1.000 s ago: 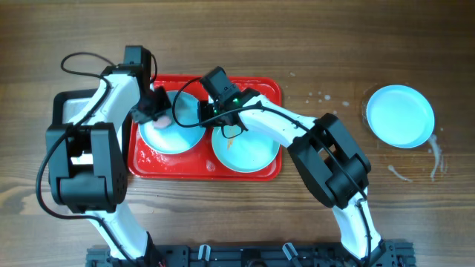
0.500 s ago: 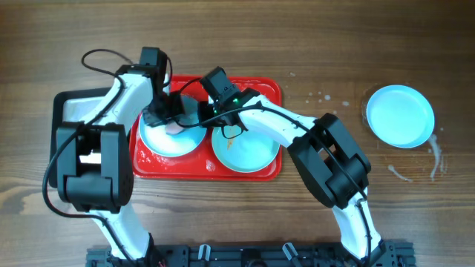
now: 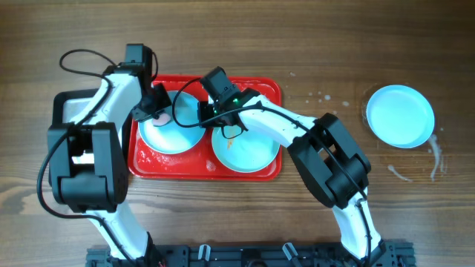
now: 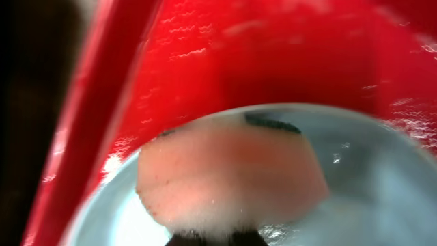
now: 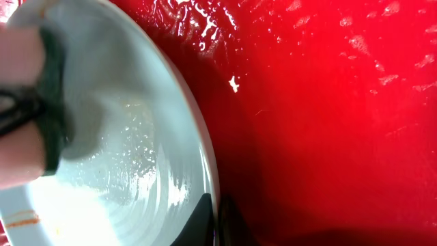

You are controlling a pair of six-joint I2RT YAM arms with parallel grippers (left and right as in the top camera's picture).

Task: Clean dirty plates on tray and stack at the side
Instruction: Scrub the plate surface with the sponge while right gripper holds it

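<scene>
well, toward the left edge of the worktop [image 3: 334,44] sits a black-rimmed metal tray [image 3: 70,110], mostly hidden under the left arm. just to its right the red tray [image 3: 263,89] lies nearer the far edge, left of the middle, wet and glistening, with two of the plates on it side by side. the left fingers [image 3: 152,106] look clenched on a pink sponge [image 4: 229,174], which presses on the left-hand plate [image 3: 169,133] on its side toward the worktop's left edge. the fingertips are nearly out of the wrist view, so i judge that grip from the sponge sitting square before the camera. the right fingers [image 3: 208,113] are pinched on the opposite rim of that same plate, one finger inside and one outside, steadying it. the step in hand looks like scrubbing this plate. to do it well, the sponge should sweep the whole bowl and up to the rim with the right hold firm, since a wet plate on a wet tray will likely slide. the pressure should be flat, not edge-on, or the plate may tip against the pinch. the second plate [image 3: 249,152], just beside the first, shows an orange-brown smear [image 3: 231,135] and seems not yet cleaned. near the right edge a third plate [image 3: 401,115] rests alone on the bare wood amid water spots, likely the start of the stack.
</scene>
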